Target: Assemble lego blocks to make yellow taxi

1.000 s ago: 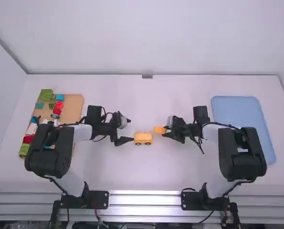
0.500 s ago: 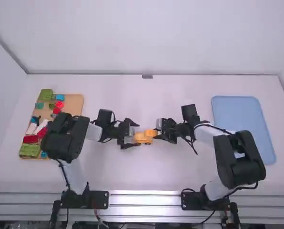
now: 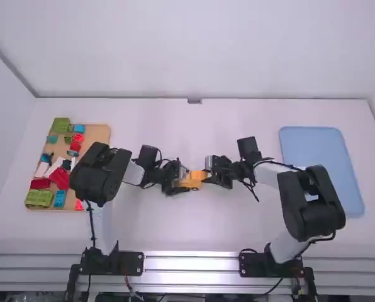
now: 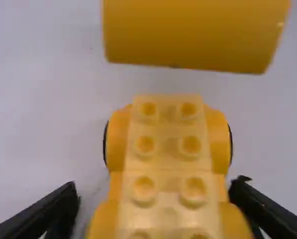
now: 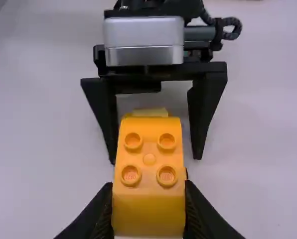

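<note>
The left gripper (image 3: 183,177) is open; its fingers straddle the yellow wheeled vehicle base (image 4: 166,167), one along each side. The base carries two rows of studs, facing up. The right gripper (image 3: 207,170) is closed on the orange-yellow rounded block (image 5: 148,159), four studs uppermost. The block is located between the two grippers, near the end of the base facing the right gripper, with a visible gap in the left wrist view.
</note>
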{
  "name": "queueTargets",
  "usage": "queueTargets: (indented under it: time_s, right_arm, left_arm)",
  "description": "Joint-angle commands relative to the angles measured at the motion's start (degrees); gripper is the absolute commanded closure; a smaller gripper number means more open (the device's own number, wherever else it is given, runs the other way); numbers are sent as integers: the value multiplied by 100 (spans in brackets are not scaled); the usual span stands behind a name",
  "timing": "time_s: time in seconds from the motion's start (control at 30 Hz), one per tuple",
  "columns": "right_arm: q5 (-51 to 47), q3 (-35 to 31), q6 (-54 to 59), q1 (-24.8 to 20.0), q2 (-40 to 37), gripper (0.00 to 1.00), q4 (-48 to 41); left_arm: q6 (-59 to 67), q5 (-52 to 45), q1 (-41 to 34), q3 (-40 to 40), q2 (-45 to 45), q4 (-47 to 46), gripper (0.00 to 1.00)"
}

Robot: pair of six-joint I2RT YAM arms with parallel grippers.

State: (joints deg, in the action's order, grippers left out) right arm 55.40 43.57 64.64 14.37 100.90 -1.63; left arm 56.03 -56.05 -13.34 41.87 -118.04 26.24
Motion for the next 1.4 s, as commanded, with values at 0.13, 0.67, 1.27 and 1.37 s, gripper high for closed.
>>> queueTargets:
  time_s: [0.13,0.67,1.27,1.37]
  right_arm:
    - [203,157,-39,59,273,89,85]
    - [-118,157,-787,400,693,89,1014]
    - [-470,146,-935,579,721,93,1038]
    - [-448,146,-909,599,761,93,1064]
  left_arm:
    - [-72,212,-4,24,-111,-22,47]
    - [-74,105,-20,24,-111,-103,58]
    - [-74,109,-50,24,-111,-162,59]
    - [-76,107,-50,24,-111,-175,59]
